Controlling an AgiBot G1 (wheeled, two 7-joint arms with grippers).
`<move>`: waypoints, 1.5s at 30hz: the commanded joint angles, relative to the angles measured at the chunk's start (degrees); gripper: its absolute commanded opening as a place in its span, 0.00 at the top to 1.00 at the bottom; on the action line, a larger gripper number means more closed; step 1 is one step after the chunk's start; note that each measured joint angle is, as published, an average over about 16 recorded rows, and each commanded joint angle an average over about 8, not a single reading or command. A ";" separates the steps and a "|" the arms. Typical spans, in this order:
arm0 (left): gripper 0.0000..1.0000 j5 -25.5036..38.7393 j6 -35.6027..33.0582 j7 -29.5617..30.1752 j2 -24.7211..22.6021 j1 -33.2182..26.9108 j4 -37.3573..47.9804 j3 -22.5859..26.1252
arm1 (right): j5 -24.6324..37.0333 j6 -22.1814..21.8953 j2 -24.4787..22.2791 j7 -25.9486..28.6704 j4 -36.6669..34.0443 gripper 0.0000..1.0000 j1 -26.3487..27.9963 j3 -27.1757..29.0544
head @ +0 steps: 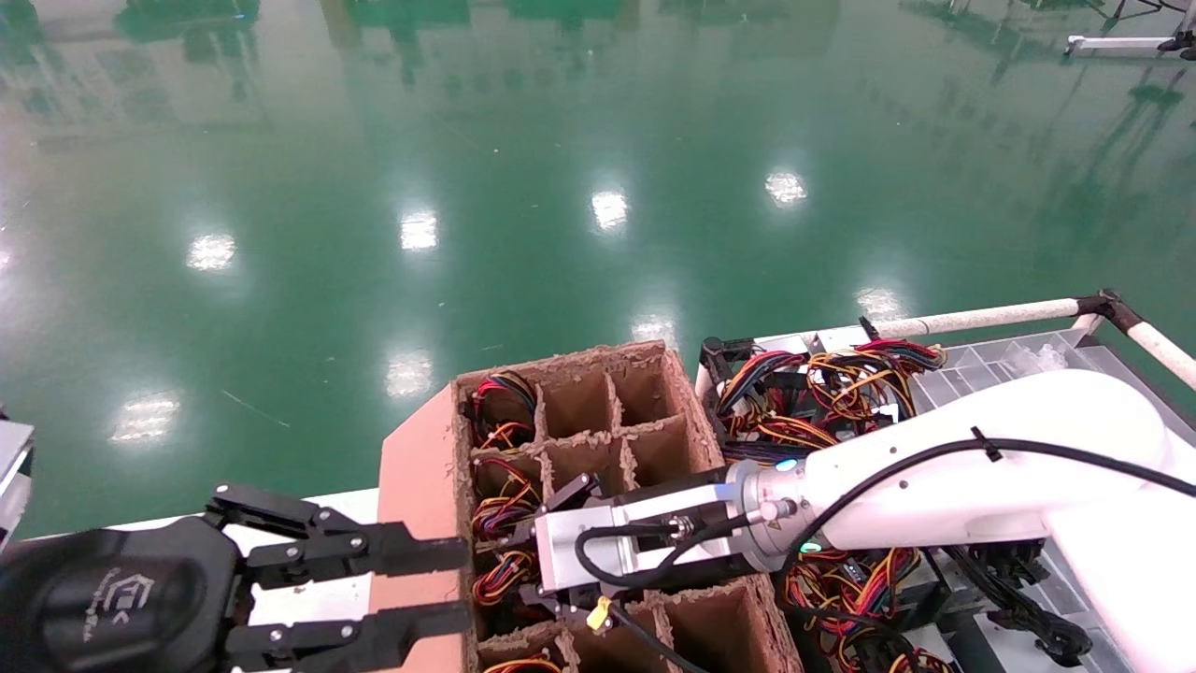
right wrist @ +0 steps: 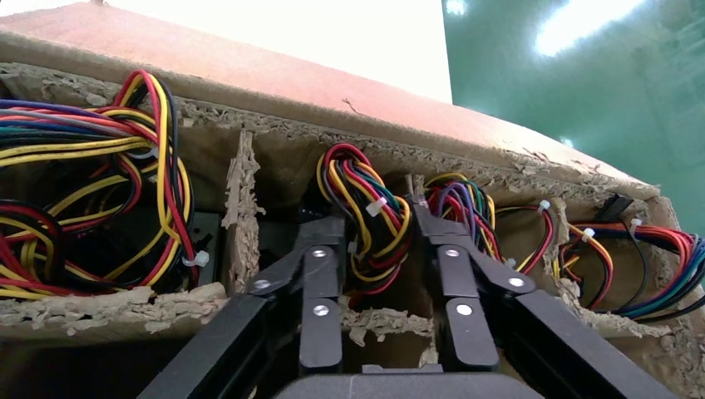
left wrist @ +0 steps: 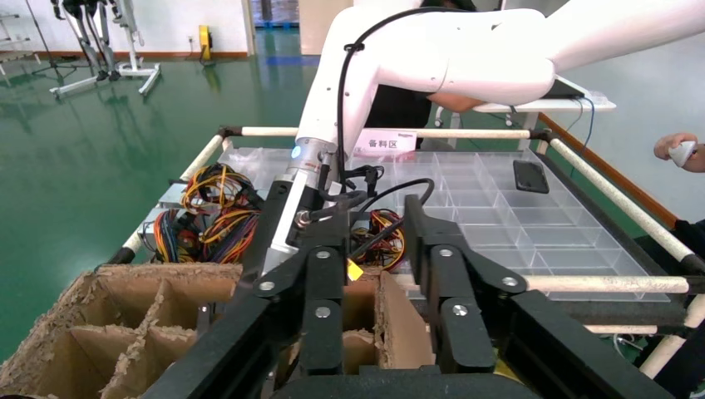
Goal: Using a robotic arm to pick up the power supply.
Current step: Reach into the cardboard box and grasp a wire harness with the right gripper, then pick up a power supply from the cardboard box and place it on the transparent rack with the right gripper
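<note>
A brown cardboard box [head: 420,467] with a grid of cells holds power supplies under bundles of coloured wires. My right gripper [head: 525,547] reaches into a cell in the box's left column. In the right wrist view this gripper [right wrist: 376,223] is open, its fingers on either side of one power supply's red, yellow and black wire bundle [right wrist: 366,208]; the unit's body is hidden down in the cell. My left gripper [head: 465,584] is slightly open at the box's left side. Its fingers [left wrist: 331,249] point at the box's outer wall [left wrist: 403,328].
To the right of the box, a bin [head: 822,393] holds more wired power supplies. Behind it lies a clear divided tray [head: 1009,360] inside a white padded rail [head: 981,318]. A person's hand [left wrist: 682,151] shows beyond the tray. Green floor [head: 561,140] lies ahead.
</note>
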State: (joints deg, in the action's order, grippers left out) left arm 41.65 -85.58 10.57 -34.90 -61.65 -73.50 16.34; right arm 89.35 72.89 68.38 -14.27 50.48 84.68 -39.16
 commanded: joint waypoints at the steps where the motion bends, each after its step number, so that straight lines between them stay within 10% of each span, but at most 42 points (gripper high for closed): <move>1: 0.00 -0.01 0.00 0.00 0.00 0.00 0.00 0.01 | 0.12 0.05 -0.01 0.24 0.00 1.00 0.01 -0.09; 26: 0.00 -0.07 0.05 -0.05 0.04 -0.02 0.00 0.11 | -12.85 4.18 -8.80 8.29 4.71 1.00 -0.26 7.91; 45: 0.00 -0.12 0.08 -0.09 0.07 -0.04 0.00 0.18 | -19.34 6.91 -15.12 11.64 -1.37 1.00 16.93 15.36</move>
State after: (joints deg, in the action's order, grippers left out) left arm 41.53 -85.50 10.48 -34.83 -61.69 -73.50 16.52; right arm 71.03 79.51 53.44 -3.58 47.89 101.81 -24.32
